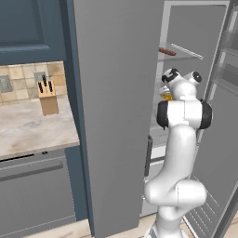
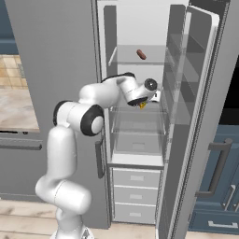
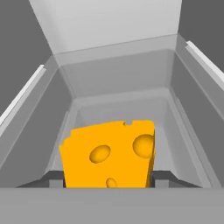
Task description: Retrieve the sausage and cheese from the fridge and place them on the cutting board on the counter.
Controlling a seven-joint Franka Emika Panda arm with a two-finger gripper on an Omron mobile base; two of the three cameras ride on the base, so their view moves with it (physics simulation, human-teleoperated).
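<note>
Inside the open fridge [image 2: 135, 23], my gripper [image 3: 107, 181] reaches over a middle glass shelf. Its two finger tips press against both sides of the yellow-orange cheese [image 3: 109, 155], which has round holes. From the base, the cheese [image 2: 142, 105] peeks out under the hand as a small yellow patch, also visible as the cheese [image 1: 166, 96] beside my wrist. The reddish-brown sausage [image 2: 141, 54] lies alone on the shelf above, also seen as the sausage [image 1: 167, 51] past the door edge. The beige counter [image 1: 32, 128] lies to the left. The cutting board is out of view.
A tan knife block [image 1: 48, 97] stands at the back of the counter. The closed left fridge door [image 1: 116, 93] sits between the arm and the counter. The open right door [image 2: 196, 116] with its racks flanks the arm. White drawers [image 2: 135, 179] fill the fridge bottom.
</note>
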